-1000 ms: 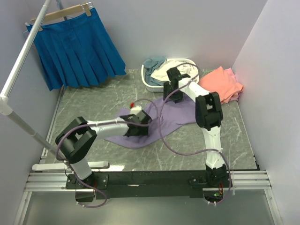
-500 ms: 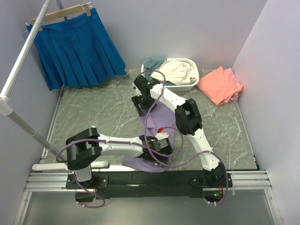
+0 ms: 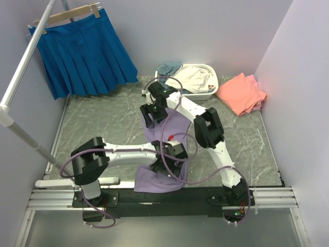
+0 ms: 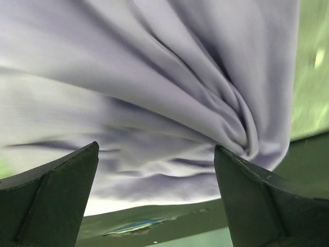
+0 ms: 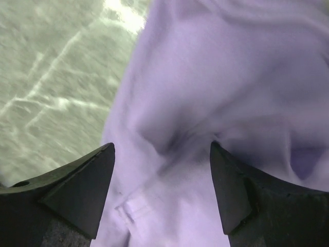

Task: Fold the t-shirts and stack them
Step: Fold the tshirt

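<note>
Lavender t-shirt [image 3: 149, 181] now runs as a long strip down the middle of the desk [image 3: 103, 118], from mid-desk to the near edge. A second ago it lies spread crosswise, further back. Compared with half a second ago, its near hem fans out more to the left and its far end sits slightly further left. I judge this to be dragging and straightening that brings the shirt close for folding. No fold shows yet, and this shirt is not stacked on anything.

Over the near half of the strip hangs the left tool [image 3: 174, 154], with cloth directly under it. In its wrist view the fingers [image 4: 56, 200] stand wide apart with a gathered ridge of cloth beyond them, and nothing looks pinched. At the far end of the strip sits the right tool [image 3: 154, 110], also spread wide, its fingers [image 5: 72, 190] either side of flat cloth, with bare desk just to the left.

Just beyond the far end of the strip, a cream tee [image 3: 193, 77] and a grey-blue tee [image 3: 167, 68] wait in the white basket [image 3: 198, 95]. The coral tees [image 3: 241, 92] lie piled by the right wall.
</note>
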Motion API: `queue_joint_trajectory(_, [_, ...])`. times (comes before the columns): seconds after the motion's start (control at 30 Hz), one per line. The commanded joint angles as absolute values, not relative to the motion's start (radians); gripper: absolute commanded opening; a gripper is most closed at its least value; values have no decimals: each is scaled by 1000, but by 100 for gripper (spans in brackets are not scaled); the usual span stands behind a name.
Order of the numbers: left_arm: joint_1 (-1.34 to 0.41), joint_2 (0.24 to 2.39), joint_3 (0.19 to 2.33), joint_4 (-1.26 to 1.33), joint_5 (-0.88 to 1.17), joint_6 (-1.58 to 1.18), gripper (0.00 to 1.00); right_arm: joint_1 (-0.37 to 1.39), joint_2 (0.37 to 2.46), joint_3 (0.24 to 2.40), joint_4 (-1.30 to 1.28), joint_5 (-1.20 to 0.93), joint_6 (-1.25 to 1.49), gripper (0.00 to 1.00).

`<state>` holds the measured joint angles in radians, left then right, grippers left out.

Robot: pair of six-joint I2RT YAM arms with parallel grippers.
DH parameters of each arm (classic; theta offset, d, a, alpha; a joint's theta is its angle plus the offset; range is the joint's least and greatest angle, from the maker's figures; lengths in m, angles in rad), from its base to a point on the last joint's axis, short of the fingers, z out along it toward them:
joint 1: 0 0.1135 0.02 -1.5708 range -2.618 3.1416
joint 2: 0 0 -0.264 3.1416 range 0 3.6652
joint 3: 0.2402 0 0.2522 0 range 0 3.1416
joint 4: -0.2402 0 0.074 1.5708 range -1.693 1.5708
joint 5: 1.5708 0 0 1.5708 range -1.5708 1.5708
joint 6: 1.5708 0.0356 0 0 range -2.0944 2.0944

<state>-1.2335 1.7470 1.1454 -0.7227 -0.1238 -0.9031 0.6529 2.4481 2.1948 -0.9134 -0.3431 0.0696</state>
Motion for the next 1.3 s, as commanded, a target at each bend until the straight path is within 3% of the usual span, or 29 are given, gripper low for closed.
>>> queue_joint_trajectory(0.0, [-1131,1596,1262,-874,-349,-925,99,586,2149,1984,-606,-203,96,81])
queue_joint_trajectory(0.13, [-1016,1488,1315,-830,-420,-848,99,500,1991,1856,-557,-118,129,82])
queue_joint_trajectory(0.3, [-872,1436,1287,-603,-309,-692,100,439,1878,1726,-607,-2,163,82])
queue_joint_trajectory(0.4, [-830,1523,1304,-514,-255,-638,99,420,1832,1635,-640,89,190,82])
queue_joint_trajectory(0.77, [-766,1819,1381,-244,-95,-542,99,422,1635,1232,-545,23,278,82])
queue_joint_trajectory(1.03, [-681,1937,1393,-109,43,-532,99,429,1542,1075,-493,-67,343,82])
queue_joint_trajectory(1.27, [-638,2100,1549,-138,199,-522,99,466,1519,1019,-486,-81,360,83])
